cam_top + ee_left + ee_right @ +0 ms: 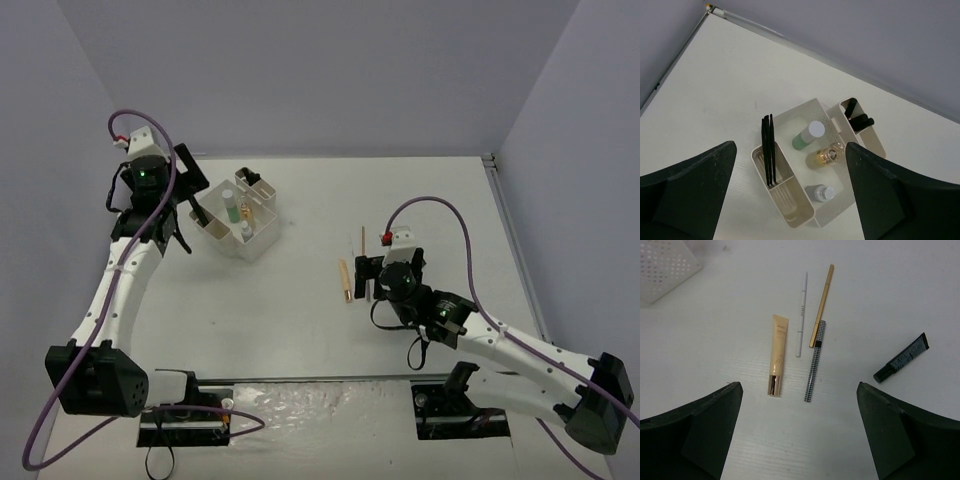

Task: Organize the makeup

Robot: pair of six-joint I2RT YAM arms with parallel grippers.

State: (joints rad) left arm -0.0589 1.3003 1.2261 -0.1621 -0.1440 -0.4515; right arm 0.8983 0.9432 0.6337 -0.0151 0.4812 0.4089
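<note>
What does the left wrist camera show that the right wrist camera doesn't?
Only left wrist: black sticks standing in the white box's side slot, plus a green bottle, gold bottle and grey bottle in its middle. Only right wrist: tan tube, white pencil, gold pencil, checkered pencil, black tube, lying loose. Both: the table, some of that box, open dark fingers.

The white perforated plastic box (662, 265) is cut off by the right wrist view's corner; overhead, thin sticks (361, 240) are too small to identify.
</note>
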